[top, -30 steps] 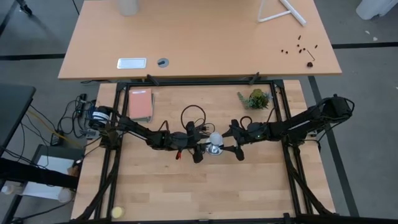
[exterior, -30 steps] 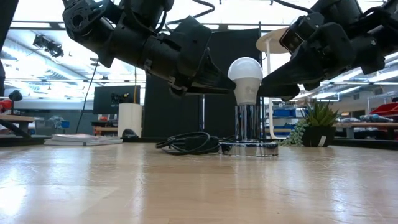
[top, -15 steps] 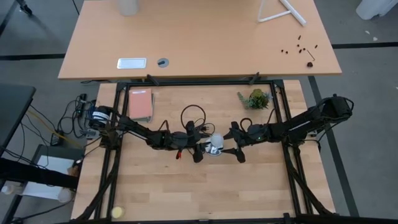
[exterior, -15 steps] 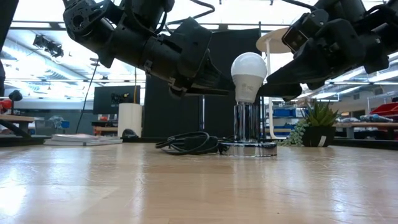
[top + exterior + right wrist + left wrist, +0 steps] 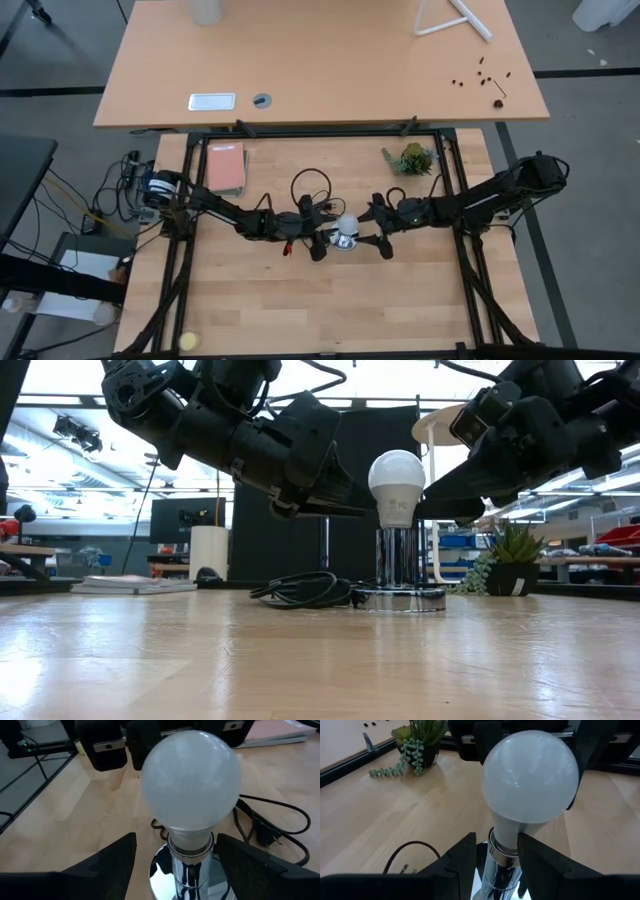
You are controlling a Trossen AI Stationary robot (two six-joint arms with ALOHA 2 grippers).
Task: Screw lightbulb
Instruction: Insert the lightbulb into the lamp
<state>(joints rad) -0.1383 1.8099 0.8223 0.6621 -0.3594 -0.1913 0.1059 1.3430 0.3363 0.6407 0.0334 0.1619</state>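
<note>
Left gripper (image 5: 495, 852) jaws pinch the chrome socket (image 5: 400, 560); right gripper (image 5: 175, 851) jaws hang open beside the lightbulb (image 5: 397, 485). A crooked regrip could cross-thread it.

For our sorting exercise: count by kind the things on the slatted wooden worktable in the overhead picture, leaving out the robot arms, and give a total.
Lightbulb: 1
Chrome socket stand with black cord: 1
Potted plant: 1
Pink book: 1
Grey book: 1
Small yellow ball: 1
Total: 6
</note>
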